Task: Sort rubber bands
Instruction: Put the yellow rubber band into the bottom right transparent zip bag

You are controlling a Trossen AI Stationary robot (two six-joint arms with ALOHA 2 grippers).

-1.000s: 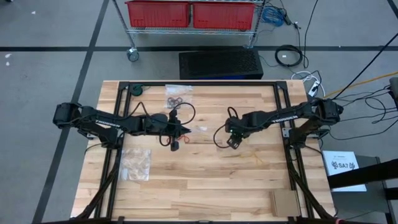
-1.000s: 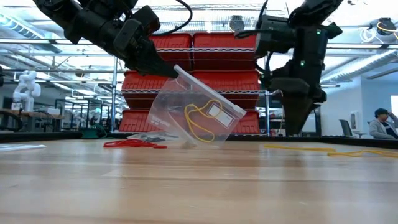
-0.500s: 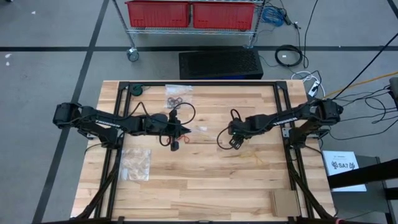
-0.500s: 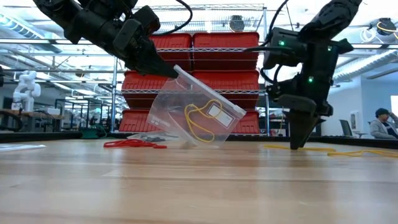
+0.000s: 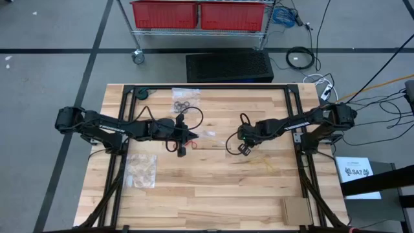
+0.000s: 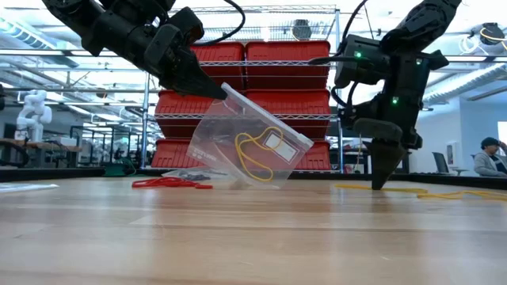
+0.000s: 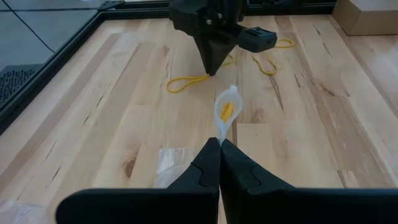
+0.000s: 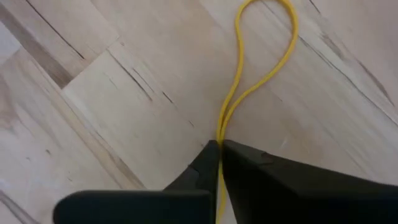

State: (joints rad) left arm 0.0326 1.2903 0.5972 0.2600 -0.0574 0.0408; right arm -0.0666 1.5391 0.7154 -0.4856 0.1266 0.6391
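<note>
red bins (image 5: 200, 14) on wire shelf | cardboard box (image 5: 297, 210) at table (image 5: 213, 194) corner | seated person (image 6: 489, 158)

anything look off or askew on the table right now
Only the clear bag: the left gripper pinches one corner, so it hangs tilted, its lower edge at the table. The right gripper is pinching a yellow rubber band.

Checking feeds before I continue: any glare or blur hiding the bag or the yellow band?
Low view: bright ceiling lights behind, but the clear bag held by the left gripper reads clearly. Right wrist view: sharp on the yellow band pinched by the right gripper. High view: bands barely resolve.
</note>
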